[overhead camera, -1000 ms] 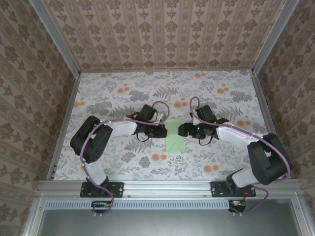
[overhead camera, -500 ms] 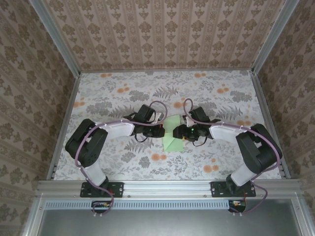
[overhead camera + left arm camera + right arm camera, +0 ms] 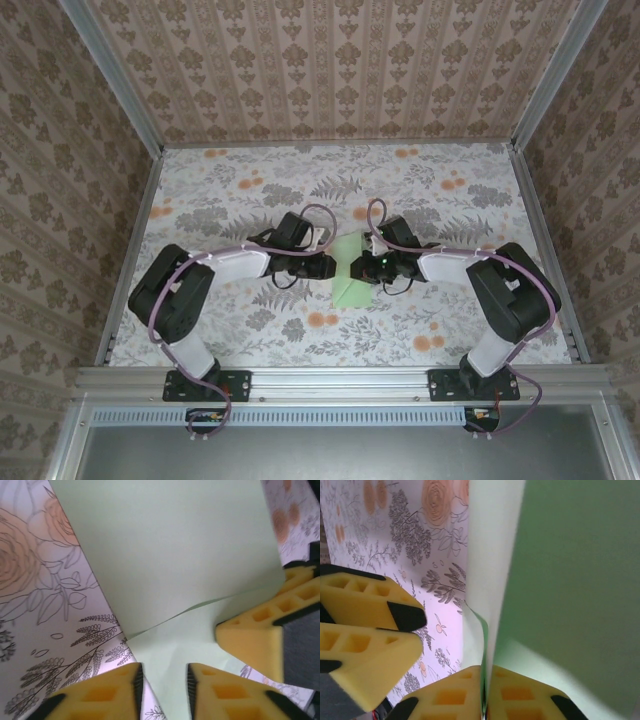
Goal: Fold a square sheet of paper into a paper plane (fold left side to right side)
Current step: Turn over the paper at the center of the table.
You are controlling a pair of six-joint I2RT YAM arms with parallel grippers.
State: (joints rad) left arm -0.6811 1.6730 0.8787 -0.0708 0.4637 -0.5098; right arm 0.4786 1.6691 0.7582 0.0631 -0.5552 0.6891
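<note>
At the middle of the flowered surface [image 3: 250, 190], the paper plane [image 3: 353, 290] is lying as a pale-green, partly folded sheet between the two arms. From above, the left gripper [image 3: 327, 266] is reaching in from the paper's 9 o'clock side and the right gripper [image 3: 362, 270] from its 3 o'clock side. The two heads are nearly meeting over the sheet, and its 12 o'clock and 6 o'clock ends are showing past them.

Through the left wrist camera, the left gripper [image 3: 165, 672] is sitting at 6 o'clock with its jaws a narrow gap apart. A strip of the paper plane [image 3: 170, 545] is showing in that gap; whether the yellow fingers [image 3: 100, 697] are pressing on it I cannot tell. One broad panel of the sheet is spreading toward 12 o'clock, meeting a lighter, flatter layer along a slanted edge. A yellow finger [image 3: 252, 637] of the other arm is sitting against the paper at 4 o'clock.

Through the right wrist camera, the right gripper [image 3: 486, 677] is clamping the paper's edge at 6 o'clock, its jaws pressed together on the thin sheet. The held flap of the paper plane [image 3: 570, 580] is standing upright, its darker green face spreading toward 3 o'clock. The left gripper [image 3: 420, 627] is sitting at 8 o'clock, just beside the paper's edge.
</note>
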